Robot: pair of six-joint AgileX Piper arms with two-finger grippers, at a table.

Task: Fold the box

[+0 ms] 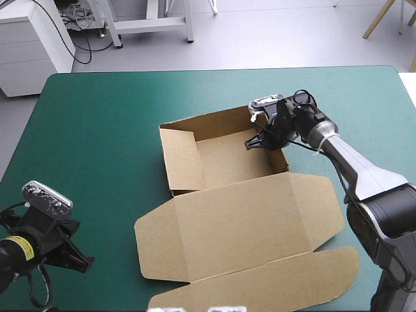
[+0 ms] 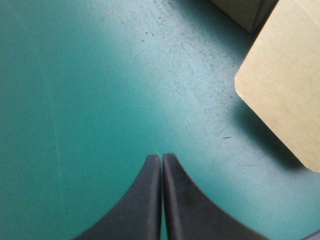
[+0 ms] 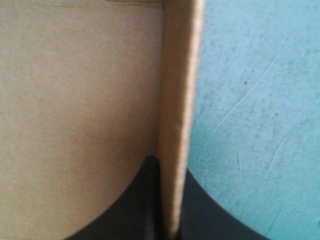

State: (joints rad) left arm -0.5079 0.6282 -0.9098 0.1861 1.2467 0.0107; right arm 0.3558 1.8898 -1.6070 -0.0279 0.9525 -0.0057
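The brown box (image 1: 227, 162) stands mid-table as an open tray with raised walls. Its lid (image 1: 247, 221) lies flat toward the table's near edge, with a long flap along the front. My right gripper (image 1: 258, 141) is at the tray's right wall near the far corner. In the right wrist view the wall (image 3: 177, 90) runs upright between the fingers, so the right gripper (image 3: 169, 164) is shut on it, one finger inside over the tray floor (image 3: 75, 100). My left gripper (image 1: 83, 261) is shut and empty at the near left corner of the table, apart from the box.
In the left wrist view the left gripper (image 2: 161, 158) hovers over bare teal-green cover (image 2: 90, 100), with a rounded corner of the lid's flap (image 2: 285, 85) ahead and to one side. Open cover lies left of the tray and along the far edge (image 1: 214, 71).
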